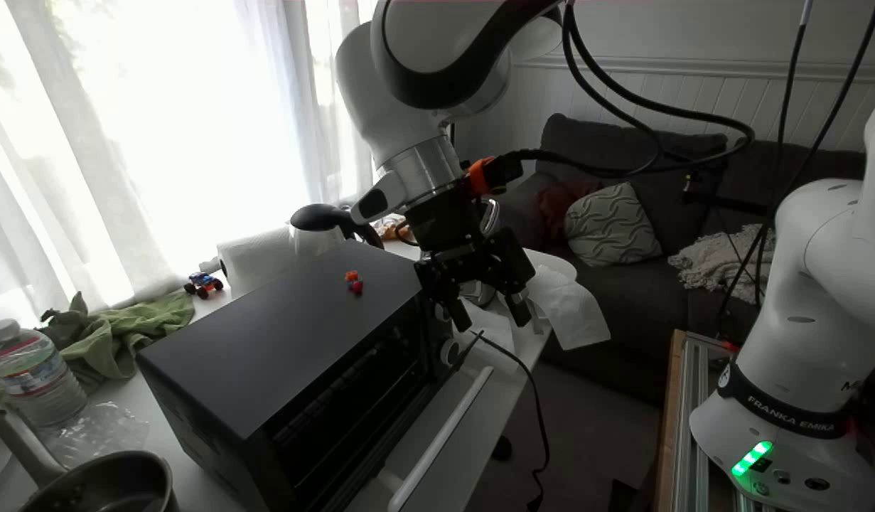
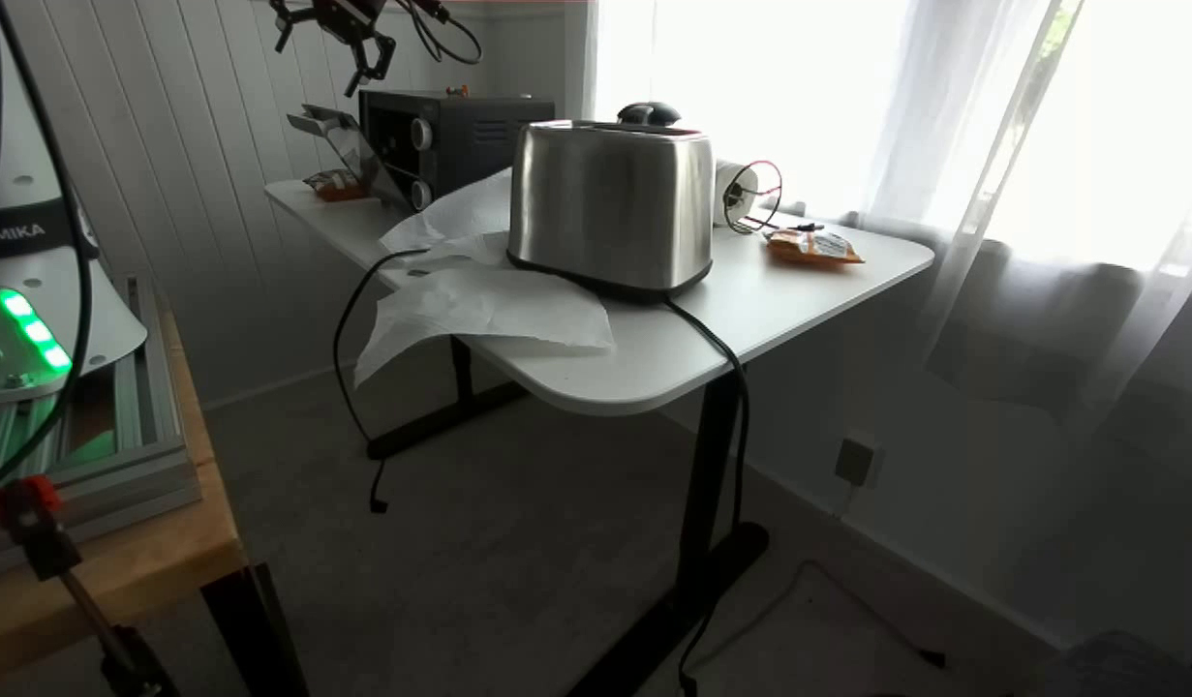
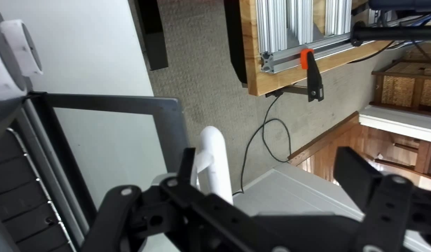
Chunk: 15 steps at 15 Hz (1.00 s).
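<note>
My gripper (image 1: 490, 318) hangs open, with nothing between its fingers, above the right end of a dark toaster oven (image 1: 295, 320). Its two fingers stand wide apart in the wrist view, and the oven door's white handle (image 3: 217, 164) shows just inside the left finger (image 3: 187, 161), partly hidden by the gripper. Whether finger and handle touch I cannot tell. The oven door is folded down, its handle (image 1: 441, 441) along the outer edge. A small orange-and-red toy (image 1: 354, 282) sits on the oven's top. Higher up in an exterior view, the gripper (image 2: 317, 66) appears above the oven (image 2: 460, 136).
A steel toaster (image 2: 610, 203) stands beside the oven, with paper towels (image 2: 489, 310) draped over the table edge. A black cord (image 1: 540, 419) hangs down. Around the oven are a pot (image 1: 110, 487), a water bottle (image 1: 35, 373), a green cloth (image 1: 128, 334) and a toy truck (image 1: 203, 284).
</note>
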Tool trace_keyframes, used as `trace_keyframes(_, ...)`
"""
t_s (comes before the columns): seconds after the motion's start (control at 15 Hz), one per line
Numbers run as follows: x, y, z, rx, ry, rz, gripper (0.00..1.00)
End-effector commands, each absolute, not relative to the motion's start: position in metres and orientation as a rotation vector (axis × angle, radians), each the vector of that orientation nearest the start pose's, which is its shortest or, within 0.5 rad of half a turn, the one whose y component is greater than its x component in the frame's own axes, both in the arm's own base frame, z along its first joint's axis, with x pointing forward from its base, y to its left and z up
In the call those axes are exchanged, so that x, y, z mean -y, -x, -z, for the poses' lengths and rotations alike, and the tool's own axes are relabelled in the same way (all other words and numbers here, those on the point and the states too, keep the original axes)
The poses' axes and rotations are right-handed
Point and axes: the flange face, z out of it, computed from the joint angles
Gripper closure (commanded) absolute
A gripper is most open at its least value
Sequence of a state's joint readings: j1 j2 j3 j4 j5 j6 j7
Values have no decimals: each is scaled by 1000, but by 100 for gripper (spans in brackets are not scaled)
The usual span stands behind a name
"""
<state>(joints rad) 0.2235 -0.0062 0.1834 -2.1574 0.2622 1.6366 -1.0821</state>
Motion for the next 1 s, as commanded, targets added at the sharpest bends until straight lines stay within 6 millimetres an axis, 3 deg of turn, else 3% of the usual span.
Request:
trace_keyframes(0.0, -210, -429, -369, 1731, 2157, -518, 0)
trace_keyframes(0.47, -217, -444, -349, 1743, 2162, -469, 0)
trace_keyframes(0.93, -227, -435, -333, 1789, 2004, -564, 0)
